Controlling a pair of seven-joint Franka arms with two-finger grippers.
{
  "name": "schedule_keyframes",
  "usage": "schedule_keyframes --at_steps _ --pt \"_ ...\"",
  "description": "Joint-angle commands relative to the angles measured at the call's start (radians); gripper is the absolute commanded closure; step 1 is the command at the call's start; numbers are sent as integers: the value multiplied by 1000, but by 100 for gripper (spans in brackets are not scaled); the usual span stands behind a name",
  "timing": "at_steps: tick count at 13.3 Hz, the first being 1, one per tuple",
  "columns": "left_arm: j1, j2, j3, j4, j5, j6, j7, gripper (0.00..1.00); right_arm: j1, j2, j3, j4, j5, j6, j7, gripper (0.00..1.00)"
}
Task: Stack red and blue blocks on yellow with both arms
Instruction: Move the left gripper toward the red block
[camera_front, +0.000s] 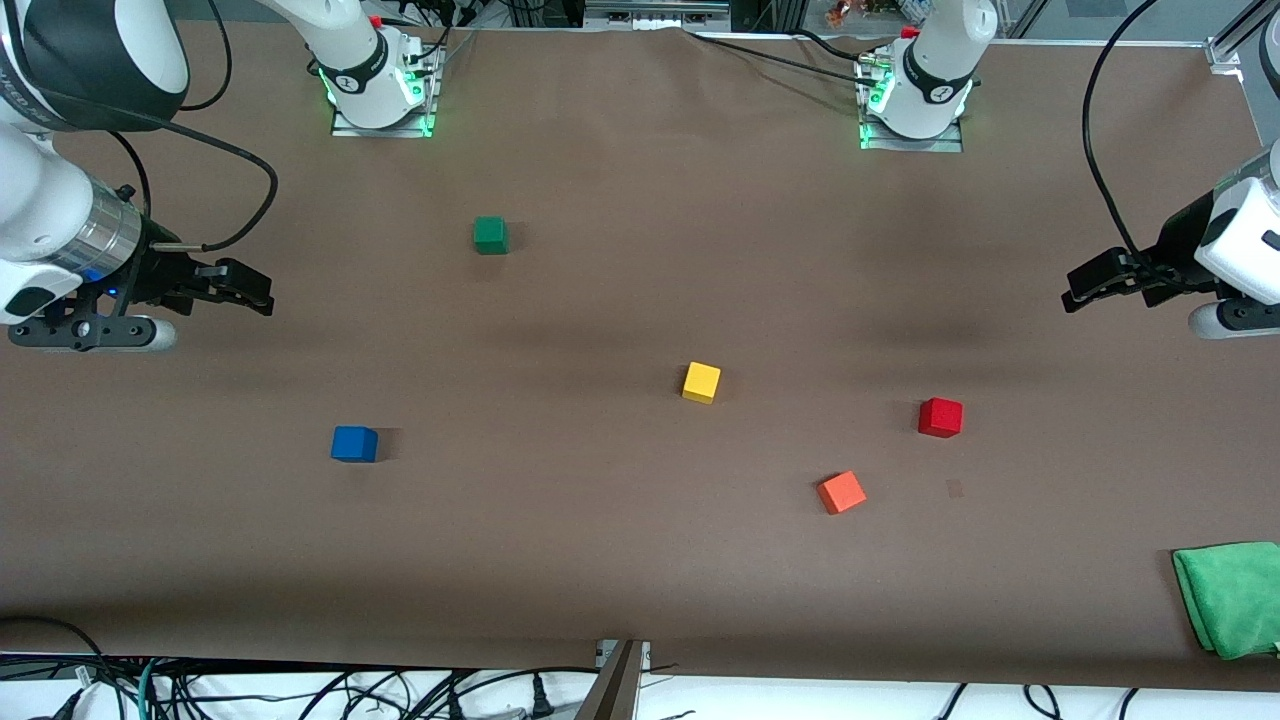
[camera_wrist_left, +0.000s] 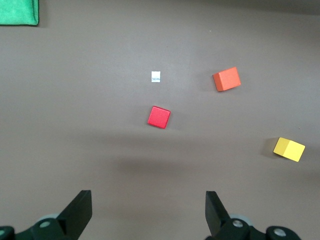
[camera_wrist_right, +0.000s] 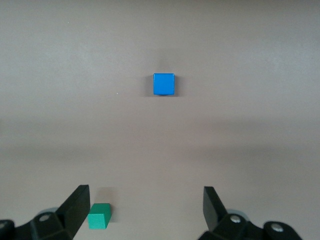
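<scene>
The yellow cube (camera_front: 701, 382) sits near the table's middle and also shows in the left wrist view (camera_wrist_left: 289, 149). The red cube (camera_front: 940, 417) lies toward the left arm's end, seen in the left wrist view (camera_wrist_left: 159, 117). The blue cube (camera_front: 354, 443) lies toward the right arm's end, seen in the right wrist view (camera_wrist_right: 163, 84). My left gripper (camera_front: 1072, 292) hangs open and empty high over the table's left-arm end (camera_wrist_left: 148, 210). My right gripper (camera_front: 262, 292) hangs open and empty high over the right-arm end (camera_wrist_right: 146, 207).
An orange cube (camera_front: 841, 492) lies nearer the front camera than the red and yellow cubes. A dark green cube (camera_front: 490, 235) sits nearer the bases. A green cloth (camera_front: 1232, 597) lies at the front corner of the left arm's end. A small white tag (camera_wrist_left: 156, 77) lies by the red cube.
</scene>
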Motion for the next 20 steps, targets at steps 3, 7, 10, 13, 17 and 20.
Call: schedule_keyframes --at_steps 3,7,10,13,17,20 --pt "3 20 1 6 -21 -17 10 0 -4 13 1 27 -13 -10 -4 0" --pt "-12 160 -4 -19 -21 81 11 0 -4 13 1 27 -13 -10 -4 0" --pt "-23 255 -10 -88 -19 237 14 0 -4 13 1 27 -13 -10 -4 0" --pt "-37 336 -10 -175 -17 442 136 0 -4 13 1 27 -13 -10 -4 0" --pt "-34 389 -10 -310 -14 685 297 0 -3 21 1 27 -13 -10 -4 0" --pt "-35 408 -10 -334 90 753 296 0 -3 21 1 27 -13 -10 -6 0"
